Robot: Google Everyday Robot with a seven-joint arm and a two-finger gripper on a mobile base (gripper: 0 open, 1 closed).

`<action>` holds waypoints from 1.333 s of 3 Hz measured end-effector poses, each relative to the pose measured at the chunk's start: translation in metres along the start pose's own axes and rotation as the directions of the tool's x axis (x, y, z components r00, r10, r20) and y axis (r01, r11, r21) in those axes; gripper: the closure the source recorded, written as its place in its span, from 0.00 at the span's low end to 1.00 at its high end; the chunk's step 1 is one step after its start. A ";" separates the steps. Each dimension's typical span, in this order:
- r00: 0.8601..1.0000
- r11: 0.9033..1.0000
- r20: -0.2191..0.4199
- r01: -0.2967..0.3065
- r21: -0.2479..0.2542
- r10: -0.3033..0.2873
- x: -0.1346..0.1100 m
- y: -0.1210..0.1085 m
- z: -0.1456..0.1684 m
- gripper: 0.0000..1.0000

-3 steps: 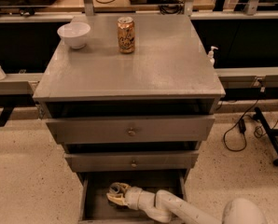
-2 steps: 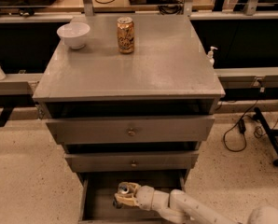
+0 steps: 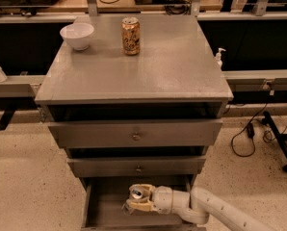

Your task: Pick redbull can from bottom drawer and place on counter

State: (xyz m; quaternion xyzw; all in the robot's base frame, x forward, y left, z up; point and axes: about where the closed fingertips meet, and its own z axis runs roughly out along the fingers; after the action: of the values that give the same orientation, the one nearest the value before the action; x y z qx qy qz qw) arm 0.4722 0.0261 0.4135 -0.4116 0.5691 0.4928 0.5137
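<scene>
You are in the pick step: the gripper [image 3: 135, 201] is raised above the bottom drawer [image 3: 102, 211], reaching in from the right on the end of the arm [image 3: 215, 210], and its jaws look clasped around the redbull can [image 3: 136, 192], whose shiny top shows between the pale fingers. The can is held over the middle of the open tray, close under the front of the middle drawer [image 3: 138, 167], and it appears a little tilted in the grasp. Nothing has reached the counter [image 3: 177, 71] yet, so most of the task lies ahead of you. Your next move, as I judge it, calls for drawing the can out toward you before you raise it further, since the drawer fronts above overhang the tray and a straight lift would likely strike them. Once clear, bring it up over the counter's front edge and set it on bare metal, well apart from the gold-orange can [image 3: 130, 35] and the white bowl [image 3: 76, 35] at the back.
</scene>
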 end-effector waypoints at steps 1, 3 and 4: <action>1.000 1.000 -0.001 -0.004 0.003 0.004 0.002 0.000 0.001 1.00; 1.000 0.996 -0.004 0.010 -0.086 -0.010 -0.059 -0.007 -0.036 1.00; 0.999 0.984 0.017 0.042 -0.174 -0.040 -0.161 0.010 -0.080 1.00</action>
State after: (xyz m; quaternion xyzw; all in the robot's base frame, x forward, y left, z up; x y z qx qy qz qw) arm 0.4697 -0.0573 0.5729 -0.4636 0.5117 0.5327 0.4894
